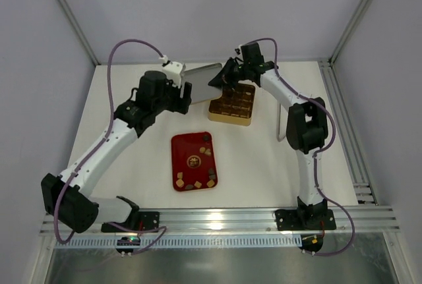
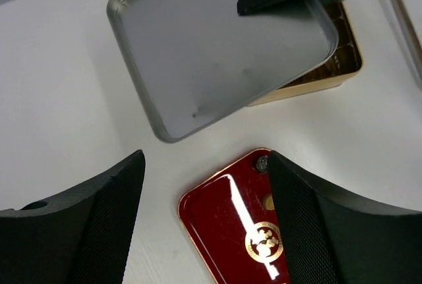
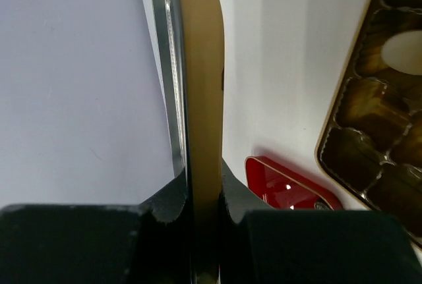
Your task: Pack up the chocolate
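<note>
Loose chocolate (image 1: 198, 183) lies on red tray (image 1: 190, 144), mostly in a row along its near short edge, with a few pieces by the far right corner. The pieces are too small to give an axis. The tray's long axis runs near to far on the surface (image 1: 257, 165). One whitish piece (image 3: 403, 52) sits in a gold tin (image 1: 232, 121) compartment. By the lid, left gripper (image 2: 204, 165) has its fingers apart and holds nothing. At the tin, right gripper (image 3: 201, 188) is clamped on the lid (image 1: 201, 81) edge.

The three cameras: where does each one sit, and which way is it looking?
Top external: above and behind, looking down on left arm, right arm, red tray, gold tin, lid.
Left wrist: on the left arm, looking down between its open jaws at the tray.
Right wrist: looking along its shut jaws, clamped on the lid's edge.
Shared: both wrist views show lid, tray and tin.
</note>
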